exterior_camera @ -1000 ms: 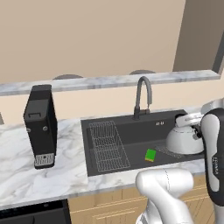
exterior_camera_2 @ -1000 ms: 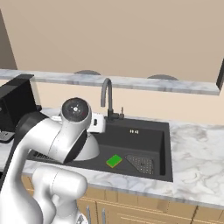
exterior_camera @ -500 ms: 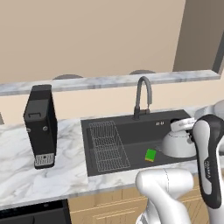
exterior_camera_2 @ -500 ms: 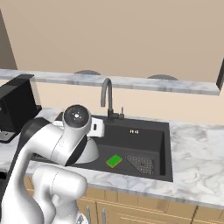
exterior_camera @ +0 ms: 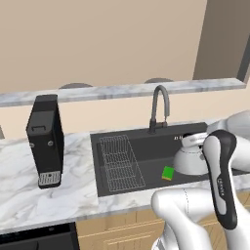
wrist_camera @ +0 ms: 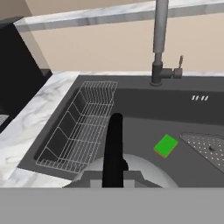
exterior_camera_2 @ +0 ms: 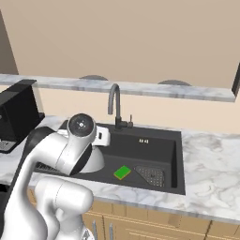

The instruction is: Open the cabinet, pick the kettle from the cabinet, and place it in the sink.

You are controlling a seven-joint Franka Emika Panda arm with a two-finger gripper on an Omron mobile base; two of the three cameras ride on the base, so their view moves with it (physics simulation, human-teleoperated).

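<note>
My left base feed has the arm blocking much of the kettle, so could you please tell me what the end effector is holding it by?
Observer: In the hand view, the end effector is shut on the kettle's black handle.
Operator: Thank you. Is the kettle over the sink?
Observer: Yes, in the right base view the kettle is held over the sink, left of the green sponge.
Operator: Is anything right of the sponge?
Observer: A perforated drain plate.
</note>
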